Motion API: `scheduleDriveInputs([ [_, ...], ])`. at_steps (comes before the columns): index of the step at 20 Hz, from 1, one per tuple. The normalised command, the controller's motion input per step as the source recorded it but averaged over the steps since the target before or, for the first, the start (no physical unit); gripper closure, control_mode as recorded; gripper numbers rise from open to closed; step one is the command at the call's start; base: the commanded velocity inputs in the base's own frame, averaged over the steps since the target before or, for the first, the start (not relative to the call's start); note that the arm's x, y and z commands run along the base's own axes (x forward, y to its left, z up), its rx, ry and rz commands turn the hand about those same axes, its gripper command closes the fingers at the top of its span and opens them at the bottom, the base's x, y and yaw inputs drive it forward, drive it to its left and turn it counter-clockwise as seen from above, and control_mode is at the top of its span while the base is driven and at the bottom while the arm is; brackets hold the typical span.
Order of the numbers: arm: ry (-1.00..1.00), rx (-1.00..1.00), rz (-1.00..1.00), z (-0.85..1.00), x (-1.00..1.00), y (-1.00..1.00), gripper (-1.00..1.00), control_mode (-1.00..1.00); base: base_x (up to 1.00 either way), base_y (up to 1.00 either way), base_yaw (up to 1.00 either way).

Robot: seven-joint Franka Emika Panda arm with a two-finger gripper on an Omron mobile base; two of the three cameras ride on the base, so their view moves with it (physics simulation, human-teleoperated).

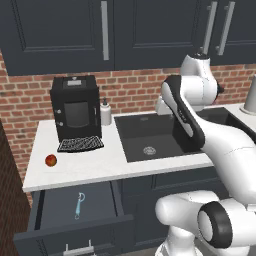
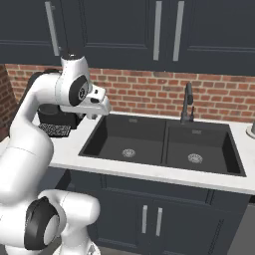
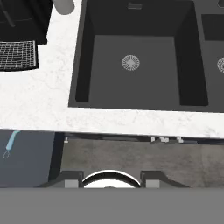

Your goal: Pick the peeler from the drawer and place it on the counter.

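Note:
The light-blue peeler (image 1: pixel 79 205) lies lengthwise on the dark floor of the open navy drawer (image 1: pixel 55 210), at the lower left under the counter (image 1: pixel 95 162). In the hand view the peeler (image 3: pixel 11 143) shows at the left edge, inside the drawer (image 3: pixel 35 162), below the counter's pale edge (image 3: pixel 87 120). My gripper (image 2: pixel 91 116) hangs high over the counter beside the sink's left corner, pointing down, well above and to the right of the drawer. Its fingertips (image 3: pixel 72 178) stand wide apart; the gripper (image 3: pixel 111 180) is open and holds nothing.
A red apple (image 1: pixel 50 160) sits on the counter's left end. A black coffee machine (image 1: pixel 75 107) and a white bottle (image 1: pixel 105 113) stand at the brick wall. The black double sink (image 2: pixel 159 142) with its faucet (image 2: pixel 188 102) lies to the right. Dark cabinet doors (image 2: pixel 152 219) close below.

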Motion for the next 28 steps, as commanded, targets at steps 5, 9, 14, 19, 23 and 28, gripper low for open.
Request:
scheduleDriveInputs([
  [5, -0.05, 0.0, 0.02, 0.0, -0.4, 0.02, -1.0, -1.0, 0.0, 0.0, 0.0],
  [9, 0.04, 0.01, 0.09, -0.25, -0.82, 0.13, -1.0, -1.0, 0.0, 0.0, 0.0],
  [14, 0.05, 0.0, 0.03, -0.32, -0.76, 0.59, -1.0, -1.0, 0.0, 0.0, 0.0],
  [19, 0.0, 0.0, 0.0, -0.18, -0.74, 0.95, -1.0, -1.0, 0.0, 0.0, 0.0],
  [23, 0.0, 0.0, 0.0, -0.1, -0.5, 0.85, -1.0, -1.0, 0.0, 0.0, 0.0],
  [28, 0.02, 0.0, -0.02, -0.26, -0.25, 0.84, -1.0, -1.0, 0.0, 0.0, 0.0],
])
